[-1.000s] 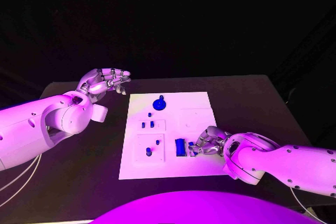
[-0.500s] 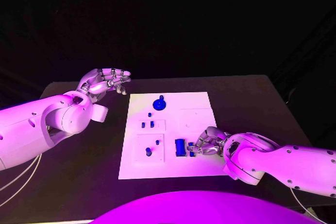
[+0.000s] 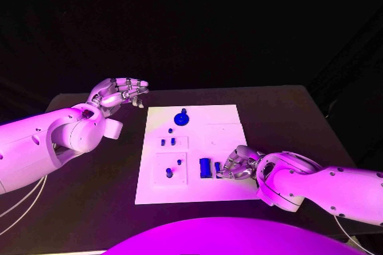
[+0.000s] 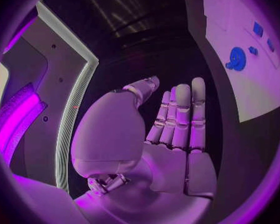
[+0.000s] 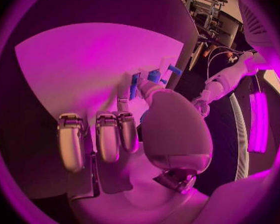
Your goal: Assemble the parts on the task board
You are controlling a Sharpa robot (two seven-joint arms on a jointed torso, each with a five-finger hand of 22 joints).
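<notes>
- Nearest to me, my right hand (image 3: 238, 162) hovers over the near right part of the task board (image 3: 227, 191), its fingers curled down toward the white surface.
- The right fingertips (image 3: 227, 167) are right by a small blue part (image 3: 217, 169); I cannot tell whether they actually pinch it, merely press against it or don't touch it at all.
- Just beside that small piece, on the side away from the hand, a larger blue block (image 3: 205, 167) stands on the board.
- In the right wrist view the thumb reaches toward a cluster of blue pieces (image 5: 154, 77) near the board's edge, while the other fingers (image 5: 107, 137) lie bent over the plate.
- Further along the board, two small blue pegs (image 3: 169, 171) sit in the near left recess, and three more (image 3: 169, 139) sit around the recess beyond it.
- At the far end of the board lies a round blue disc (image 3: 182, 119) with a small knob on its far side.
- Farthest out, my left hand (image 3: 119, 92) hovers off the board's far left corner over the black table (image 3: 295, 111), holding nothing.
- The left wrist view shows that hand's fingers (image 4: 180, 115) straight and close together, with the blue disc (image 4: 236, 58) well apart from them.
</notes>
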